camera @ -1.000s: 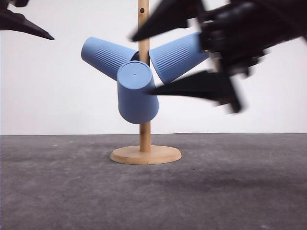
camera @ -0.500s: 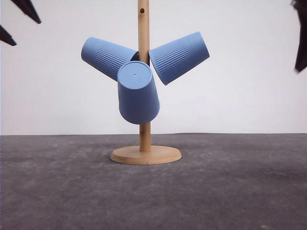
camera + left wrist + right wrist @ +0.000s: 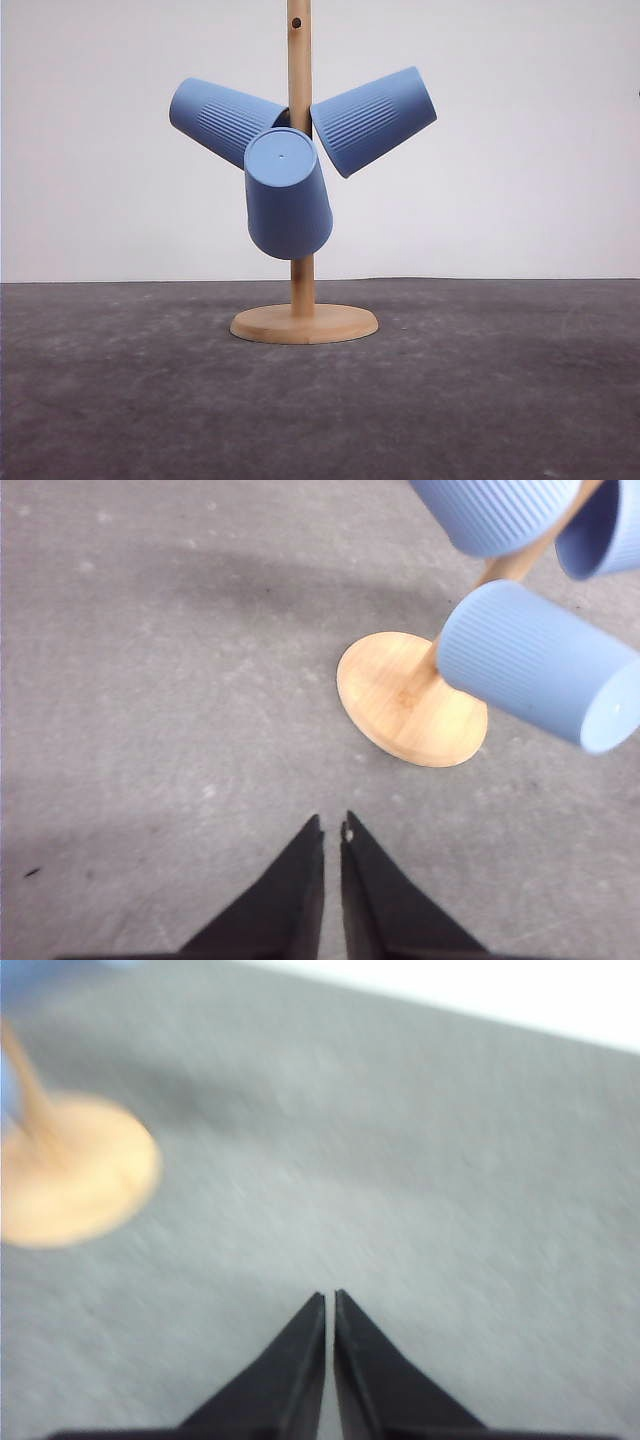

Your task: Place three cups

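R wrist blurred; stand [image 3: 300, 200] top cropped.

The bench [image 3: 500, 400] has a dark grey, slightly rough surface. Directly on it stands one thing, the round light wooden base of an upright pegged stand [image 3: 304, 323].
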`<control>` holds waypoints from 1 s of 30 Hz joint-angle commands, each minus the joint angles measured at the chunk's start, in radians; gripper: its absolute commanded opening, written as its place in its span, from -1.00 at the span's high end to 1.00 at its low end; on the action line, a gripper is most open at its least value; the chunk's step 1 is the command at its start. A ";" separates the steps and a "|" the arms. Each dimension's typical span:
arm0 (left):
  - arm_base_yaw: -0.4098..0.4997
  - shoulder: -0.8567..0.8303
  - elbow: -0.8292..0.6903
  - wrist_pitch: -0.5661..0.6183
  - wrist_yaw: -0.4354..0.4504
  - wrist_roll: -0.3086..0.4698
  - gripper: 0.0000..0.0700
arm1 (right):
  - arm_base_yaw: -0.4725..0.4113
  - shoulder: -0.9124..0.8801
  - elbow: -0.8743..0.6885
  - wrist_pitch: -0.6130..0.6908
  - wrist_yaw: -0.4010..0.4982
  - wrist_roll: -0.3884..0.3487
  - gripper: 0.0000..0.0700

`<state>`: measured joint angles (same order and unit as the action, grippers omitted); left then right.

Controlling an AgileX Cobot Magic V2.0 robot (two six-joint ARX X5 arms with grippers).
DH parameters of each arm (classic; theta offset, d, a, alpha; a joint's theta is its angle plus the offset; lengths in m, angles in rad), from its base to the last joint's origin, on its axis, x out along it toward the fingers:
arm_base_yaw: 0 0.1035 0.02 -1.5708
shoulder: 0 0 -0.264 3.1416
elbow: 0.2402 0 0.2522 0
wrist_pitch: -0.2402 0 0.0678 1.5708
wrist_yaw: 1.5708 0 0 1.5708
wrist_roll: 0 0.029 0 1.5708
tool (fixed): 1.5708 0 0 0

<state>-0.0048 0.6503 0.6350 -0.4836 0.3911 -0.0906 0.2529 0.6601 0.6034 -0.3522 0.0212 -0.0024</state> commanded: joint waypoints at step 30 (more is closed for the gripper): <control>0.000 -0.181 -0.132 0.065 -0.049 0.041 1.00 | -0.007 -0.062 -0.088 0.025 -0.015 0.069 0.98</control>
<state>-0.0048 0.4832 0.5221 -0.4446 0.3572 -0.0914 0.2447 0.5953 0.5022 -0.3386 0.0032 0.0566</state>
